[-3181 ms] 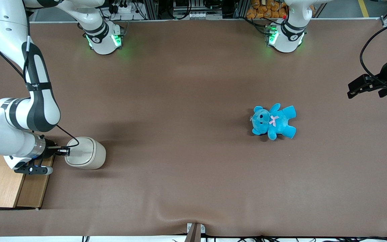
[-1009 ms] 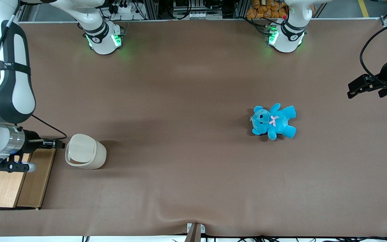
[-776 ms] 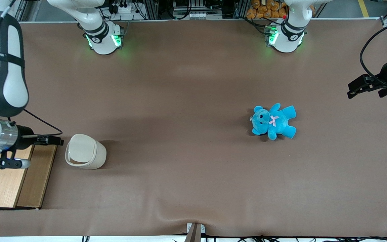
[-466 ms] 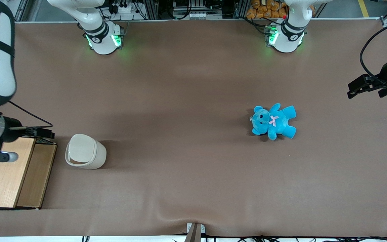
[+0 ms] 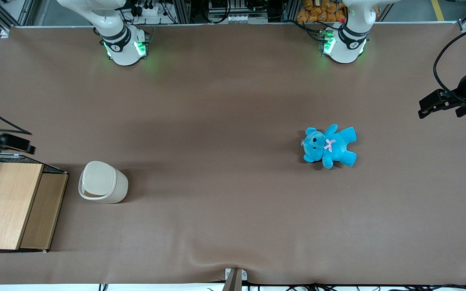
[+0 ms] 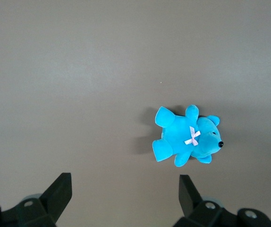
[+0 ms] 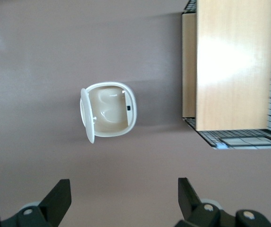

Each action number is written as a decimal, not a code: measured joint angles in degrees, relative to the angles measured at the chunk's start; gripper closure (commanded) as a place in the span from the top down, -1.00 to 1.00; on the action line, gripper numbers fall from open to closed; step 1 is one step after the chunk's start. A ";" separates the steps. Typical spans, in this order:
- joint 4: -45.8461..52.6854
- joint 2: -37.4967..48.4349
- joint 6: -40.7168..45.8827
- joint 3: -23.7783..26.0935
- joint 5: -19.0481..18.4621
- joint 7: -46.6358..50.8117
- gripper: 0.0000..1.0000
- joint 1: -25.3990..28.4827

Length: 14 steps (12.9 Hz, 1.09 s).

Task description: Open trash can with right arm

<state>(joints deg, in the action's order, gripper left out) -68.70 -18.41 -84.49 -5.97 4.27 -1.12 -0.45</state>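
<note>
Wooden box (image 5: pixel 10 206) sits at the working arm's end of the surface, low in the front frame. Claw (image 5: pixel 14 142) hangs above it in frame, fingers spread wide and empty, well apart from the trash can (image 5: pixel 103 188). Can stands just beside the box, farther from the front camera than the claw. Wrist view: can (image 7: pixel 109 112) upright, mouth up, hollow showing; lid (image 7: pixel 85 116) on edge at the rim away from the box. Judged open. Blue teddy (image 5: pixel 329 145) lies toward the parked arm's end.

Tool (image 5: pixel 22 144) above table edge, near trash can (image 5: pixel 102 187)
</note>
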 measured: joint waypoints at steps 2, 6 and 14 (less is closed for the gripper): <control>-0.05 1.81 1.71 -0.72 -0.40 0.00 1.00 -0.09; -3.85 6.18 2.50 -1.23 -0.88 0.00 1.00 -0.13; -13.30 13.19 -0.72 -1.41 -1.23 -0.01 1.00 -0.27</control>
<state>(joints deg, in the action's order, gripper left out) -82.00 -5.22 -85.21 -7.38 3.04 -1.13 -0.72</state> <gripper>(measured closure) 0.000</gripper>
